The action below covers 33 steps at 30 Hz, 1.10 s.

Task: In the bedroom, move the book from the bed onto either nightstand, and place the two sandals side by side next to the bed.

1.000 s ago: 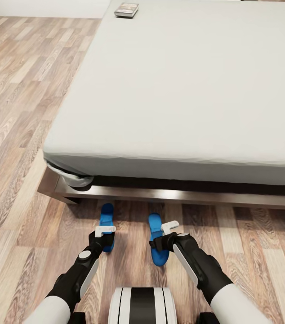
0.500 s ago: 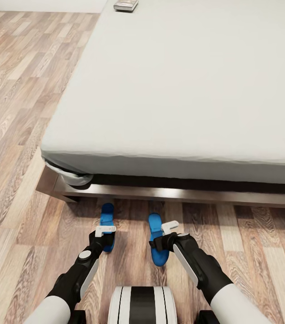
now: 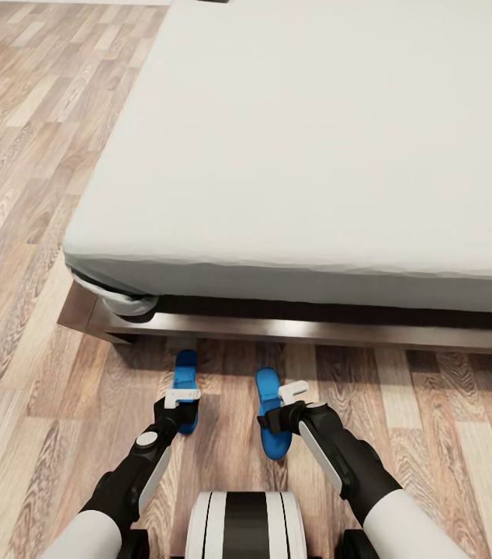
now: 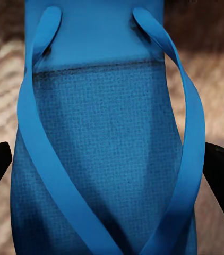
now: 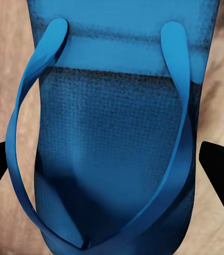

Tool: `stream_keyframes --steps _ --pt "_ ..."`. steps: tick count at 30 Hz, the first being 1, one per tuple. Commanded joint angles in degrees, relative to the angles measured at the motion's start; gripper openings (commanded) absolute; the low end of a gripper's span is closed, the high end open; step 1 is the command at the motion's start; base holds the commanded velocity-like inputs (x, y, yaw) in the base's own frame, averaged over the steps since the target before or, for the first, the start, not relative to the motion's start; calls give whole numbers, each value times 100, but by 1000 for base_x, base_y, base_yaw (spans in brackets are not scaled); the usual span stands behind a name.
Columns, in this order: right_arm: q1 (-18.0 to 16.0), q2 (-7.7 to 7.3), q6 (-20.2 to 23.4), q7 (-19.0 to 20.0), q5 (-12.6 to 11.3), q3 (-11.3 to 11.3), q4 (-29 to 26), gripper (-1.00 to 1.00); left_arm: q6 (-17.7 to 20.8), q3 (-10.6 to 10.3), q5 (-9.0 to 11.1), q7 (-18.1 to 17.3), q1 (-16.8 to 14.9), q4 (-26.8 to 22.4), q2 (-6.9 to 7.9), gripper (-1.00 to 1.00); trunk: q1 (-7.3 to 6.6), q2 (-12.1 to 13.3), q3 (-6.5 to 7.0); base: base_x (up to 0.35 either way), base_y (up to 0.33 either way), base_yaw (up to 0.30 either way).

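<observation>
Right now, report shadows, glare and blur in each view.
Head view: sharp; dark shadow under the bed, soft sheen on its frame. Left wrist view: left sandal sharp, floor behind blurred. Right wrist view: right sandal dim toward its lower part, floor soft.

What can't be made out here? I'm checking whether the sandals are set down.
- Left sandal: head view, its middle hidden by the left tool.
- Right sandal: partly covered by the right tool.
- Contact with the floor: not visible in either wrist view.
- Bed: cut off by the frame edges.
</observation>
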Motion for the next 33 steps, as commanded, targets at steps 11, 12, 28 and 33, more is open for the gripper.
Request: stream_keyframes --steps 11,12,28,33 --pt "-2 0 25 13 -1 -1 -5 -100 15 -18 26 26 0 -30 3 -100 7 -5 -69 0 0 0" --pt "-2 0 25 13 -1 1 -5 -100 15 -18 26 26 0 -31 3 -100 7 -5 -69 0 0 0" --pt "0 -3 25 13 1 -2 -5 -100 24 -18 43 26 0 -36 3 -100 17 -10 -158 0 0 0" --pt "-2 -1 25 13 3 -3 -5 -100 24 -18 43 26 0 -38 3 -100 17 -10 -158 0 0 0"
